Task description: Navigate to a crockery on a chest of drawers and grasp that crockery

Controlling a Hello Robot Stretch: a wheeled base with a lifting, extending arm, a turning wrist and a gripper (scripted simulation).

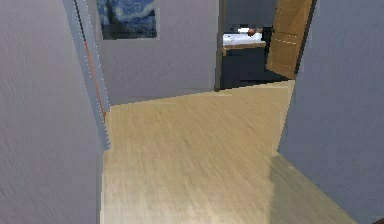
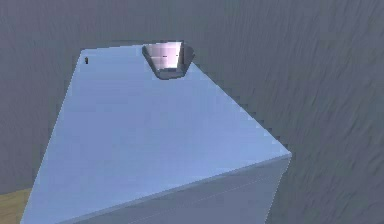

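Two views, and in neither can the state of the claw be told.

In the arm side view, a pale blue chest (image 2: pixel 150 140) is seen from above at an angle. Its flat top is broad at the picture's lower edge and narrows toward the top. A small tapered bowl (image 2: pixel 168 57), pinkish grey with a darker rim, stands on the top's far edge, right of the middle of that edge and close to the dark grey wall (image 2: pixel 310 70) behind. A tiny dark mark (image 2: pixel 88 62) sits near the top's far left corner. A sliver of wooden floor (image 2: pixel 15 205) shows at the lower left.

In the forward view, a light wood-plank floor (image 1: pixel 190 150) runs ahead between grey walls. On the far wall hangs a dark blue painting (image 1: pixel 127 18) with pale swirls. To its right is a doorway (image 1: pixel 245 65) with a brown wooden door (image 1: pixel 290 35) swung open. Through it a white object (image 1: pixel 243 40) rests on a pale, wood-edged surface. A door frame (image 1: pixel 92 70) lines the left wall.
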